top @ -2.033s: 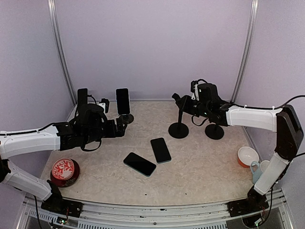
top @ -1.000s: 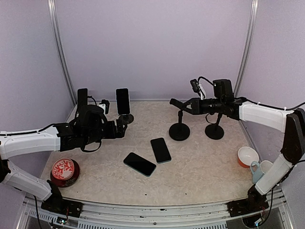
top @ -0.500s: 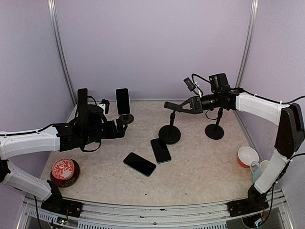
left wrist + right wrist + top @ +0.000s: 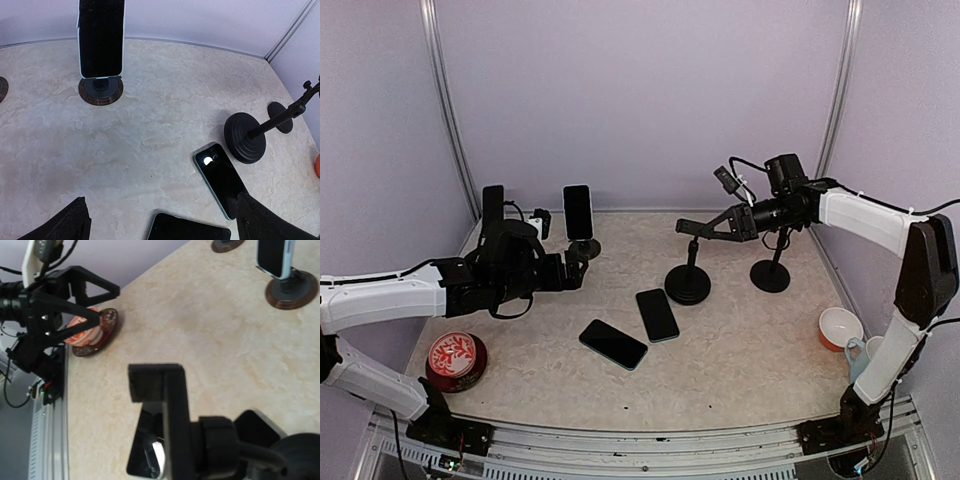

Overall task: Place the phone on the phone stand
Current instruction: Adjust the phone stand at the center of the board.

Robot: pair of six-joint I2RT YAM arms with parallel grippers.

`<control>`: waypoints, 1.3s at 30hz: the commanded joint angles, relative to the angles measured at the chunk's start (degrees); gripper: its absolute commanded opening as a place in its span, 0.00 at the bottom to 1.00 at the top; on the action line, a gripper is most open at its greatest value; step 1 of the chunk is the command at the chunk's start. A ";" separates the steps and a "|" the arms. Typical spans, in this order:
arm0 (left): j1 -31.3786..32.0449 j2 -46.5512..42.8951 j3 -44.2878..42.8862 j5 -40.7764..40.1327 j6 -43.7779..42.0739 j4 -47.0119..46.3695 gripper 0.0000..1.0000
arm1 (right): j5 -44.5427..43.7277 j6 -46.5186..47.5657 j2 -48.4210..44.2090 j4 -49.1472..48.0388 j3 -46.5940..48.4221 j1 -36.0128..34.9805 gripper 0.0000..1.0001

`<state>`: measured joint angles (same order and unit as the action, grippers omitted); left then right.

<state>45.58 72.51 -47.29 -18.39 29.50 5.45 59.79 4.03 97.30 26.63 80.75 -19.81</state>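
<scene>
I am reading the tabletop [image 4: 750,350] as matt, mottled beige with a stone-like pattern. The near phone [image 4: 613,343] and the far phone [image 4: 657,314] are showing glossy black glass faces, and in the left wrist view the far one is throwing back a bright spot. The phone stand [image 4: 688,284] is appearing matt black. The upright phone's base [image 4: 100,90] is looking dark brown and wood-like. The bowl [image 4: 840,327] is appearing glazed and shiny

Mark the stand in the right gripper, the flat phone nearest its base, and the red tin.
Held stand [image 4: 688,285]: top external, round base.
Nearest phone [image 4: 657,314]: top external, its middle.
Red tin [image 4: 457,358]: top external, lid.
</scene>
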 commanded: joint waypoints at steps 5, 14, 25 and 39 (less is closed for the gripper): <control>0.38 0.72 -1.58 0.20 -1.18 -0.62 0.99 | 3.45 5.10 -1.84 0.76 1.88 2.41 0.04; 0.38 1.00 -1.39 0.37 -1.02 -0.63 0.99 | 2.34 6.71 1.28 2.71 2.39 2.45 0.06; 0.38 0.41 -0.22 0.55 -0.36 -0.97 0.99 | 0.55 7.30 3.75 4.55 4.21 2.43 0.20; 0.38 0.94 -0.07 1.05 -0.12 -1.73 0.99 | -9.06 4.57 0.00 4.53 4.55 2.08 0.59</control>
<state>45.69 73.12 -47.29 -18.13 29.28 5.32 54.17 9.58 100.77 31.81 84.58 -17.82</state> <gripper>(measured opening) 0.987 0.570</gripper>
